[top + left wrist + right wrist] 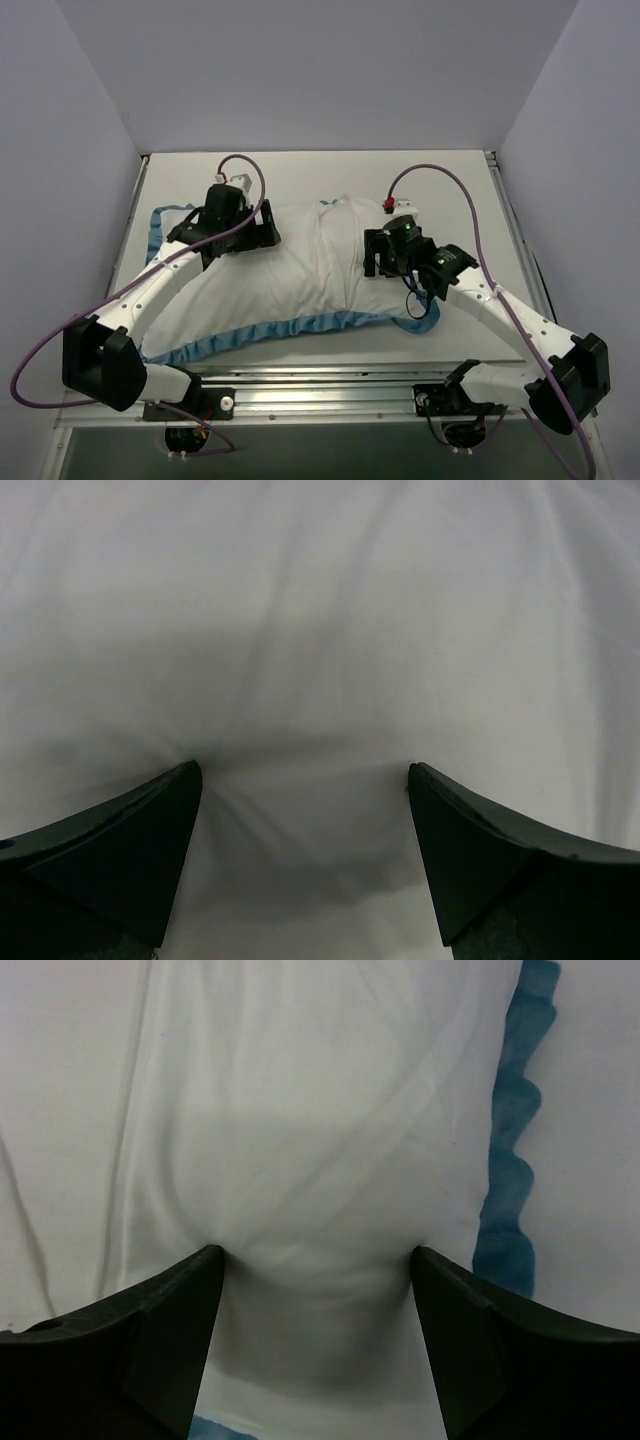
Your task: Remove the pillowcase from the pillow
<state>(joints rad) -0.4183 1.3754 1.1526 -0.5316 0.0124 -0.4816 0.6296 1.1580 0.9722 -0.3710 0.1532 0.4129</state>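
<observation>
White cotton fills most of what I can see: the pillowcase lies plain back up across the middle of the table, stuffed full and puffed. I cannot see the pillow itself, only its plump bulk under the cover. The teal ruffle runs along the case's 6 o'clock edge in the top view, curls up around the 9 o'clock end, and shows again at the 4 o'clock corner under the right arm.

The left gripper is down on the case at about 10 o'clock from its centre. In its wrist view the left gripper stands spread wide, both black fingers pushed into the cloth, with creases fanning out from the 2 tips and a soft bulge of fabric between them. Nothing is pinched there.

The right gripper sits on the case at about 3 o'clock from centre. Its wrist view shows the right gripper with its fingers well apart too, tips dug into the white fabric, which folds up in a ridge between them. The jaws are not closed on it. The ruffle hangs at 3 o'clock in that view, just beside the right-hand finger, with bare table beyond it.
</observation>
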